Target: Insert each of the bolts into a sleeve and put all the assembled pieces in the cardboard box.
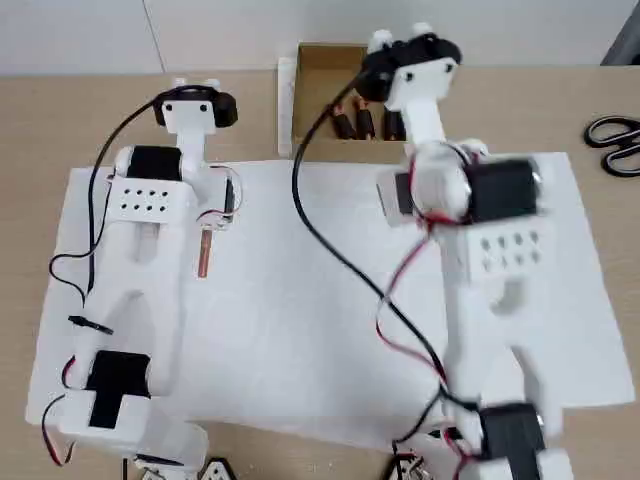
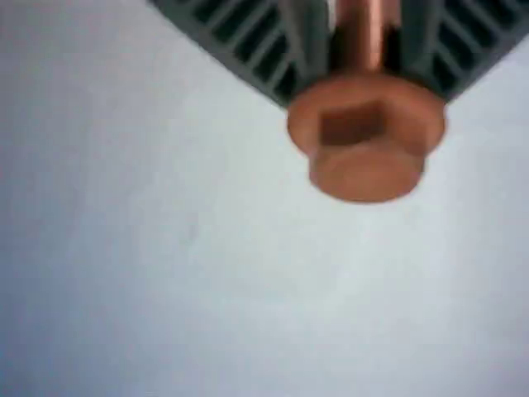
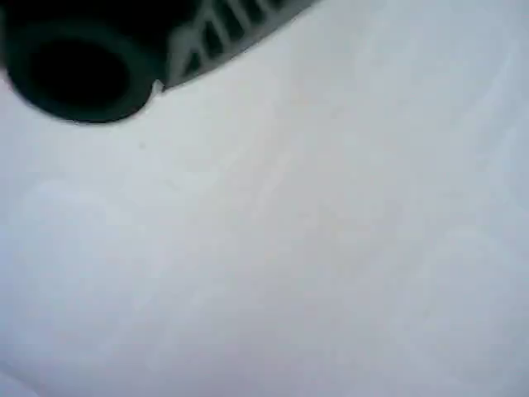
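- The left arm (image 1: 150, 200) stands over the left part of a white sheet (image 1: 300, 330) that covers most of the table (image 1: 60, 120).
- The left gripper (image 2: 364, 58) is clamped on a copper bolt (image 2: 364, 136). Its grey ribbed fingers (image 2: 240, 41) press the shaft from both sides, and the hexagonal head sticks out past the fingertips.
- In the high view the bolt hangs from this gripper over the sheet, just beside the left arm.
- The cardboard box (image 1: 320, 70) sits at the far edge of the sheet, between the two arms. Its left side is against a white strip.
- A few dark pieces with copper ends (image 1: 365, 123) lie side by side in the box, near its right half.
- The right arm (image 1: 490, 230) rises over the right part of the sheet, with its upper end leaning over the box.
- The right gripper (image 3: 116, 58) is closed on a black sleeve (image 3: 74, 78). The sleeve lies against a ribbed finger (image 3: 223, 33), and its open end shows above the sheet.
- A pair of scissors (image 1: 612, 142) lies on the bare table at the far right, off the sheet.
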Available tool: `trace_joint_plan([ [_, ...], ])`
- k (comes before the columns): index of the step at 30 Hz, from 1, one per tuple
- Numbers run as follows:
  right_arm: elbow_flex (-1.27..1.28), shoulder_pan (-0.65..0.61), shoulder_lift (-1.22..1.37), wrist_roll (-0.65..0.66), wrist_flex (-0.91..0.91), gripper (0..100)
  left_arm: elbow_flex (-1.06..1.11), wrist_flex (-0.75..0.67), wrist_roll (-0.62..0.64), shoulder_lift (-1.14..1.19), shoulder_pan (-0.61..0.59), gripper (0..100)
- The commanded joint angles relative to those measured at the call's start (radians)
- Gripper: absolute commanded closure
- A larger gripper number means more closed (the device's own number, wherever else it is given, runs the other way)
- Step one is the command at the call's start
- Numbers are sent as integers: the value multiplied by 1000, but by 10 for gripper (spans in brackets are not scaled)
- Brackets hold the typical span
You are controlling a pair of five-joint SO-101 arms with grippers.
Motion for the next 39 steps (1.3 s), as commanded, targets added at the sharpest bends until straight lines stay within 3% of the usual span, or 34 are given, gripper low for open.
trace_joint_plan([
  [1, 87, -12, -191, 55, 4, 995, -107, 51, 31, -75, -9, 995],
  [9, 535, -8, -547, 77, -292, 995, -159, 117, 38, -75, -9, 995],
  [18, 1194, -13, -693, 77, -920, 995, -153, 204, 38, -74, 41, 995],
  [23, 1257, -8, -710, 71, -975, 996, -160, 153, 41, -75, 100, 995],
  [31, 1306, -15, -710, 58, -980, 995, -160, 18, 181, -75, 158, 995],
  [39, 1335, -82, -711, -307, -1052, 995, -160, -140, 258, -163, 158, 995],
])
